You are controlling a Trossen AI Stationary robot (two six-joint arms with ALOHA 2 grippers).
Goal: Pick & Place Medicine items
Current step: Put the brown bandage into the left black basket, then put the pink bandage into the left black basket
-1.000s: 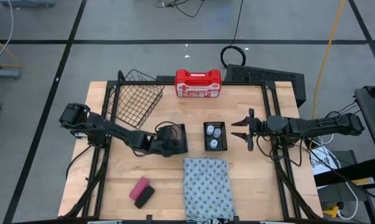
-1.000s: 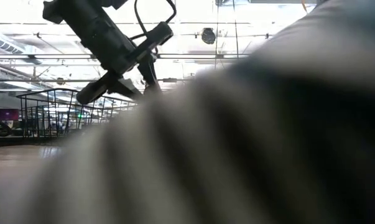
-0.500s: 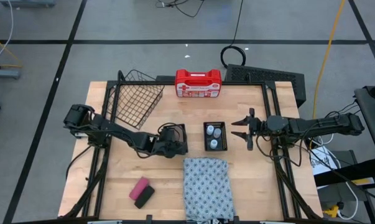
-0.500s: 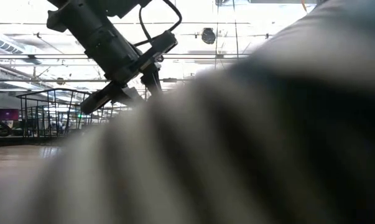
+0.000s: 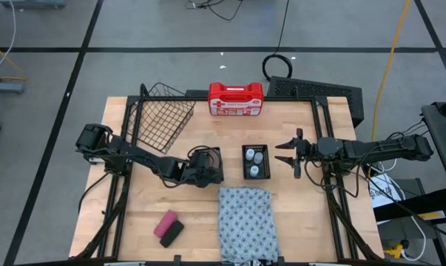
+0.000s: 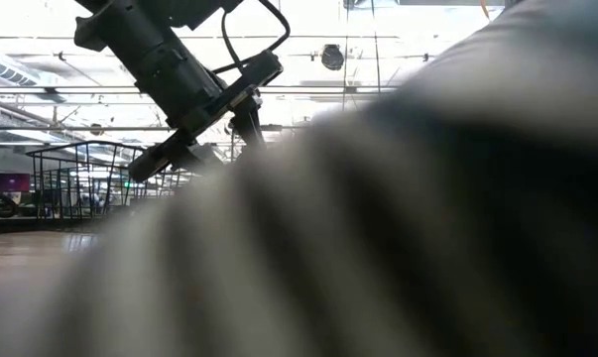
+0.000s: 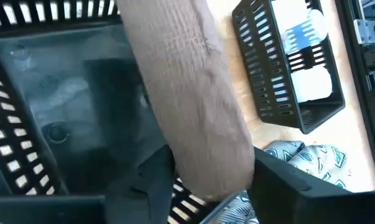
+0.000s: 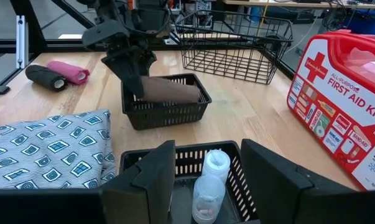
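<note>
Brown block point(image 8: 170, 91) lies lengthwise across the small black tray point(image 8: 166, 109), between the left gripper's point(image 7: 203, 177) parted fingers; right gripper point(image 8: 207, 167) waits open beside the bottles point(image 8: 212, 171).

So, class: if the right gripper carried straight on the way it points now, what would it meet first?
The right gripper, jaws apart, points over the small black tray directly ahead, so it would probably pass above the white bottles standing in it and meet the left gripper first. Depth is hard to judge.
</note>
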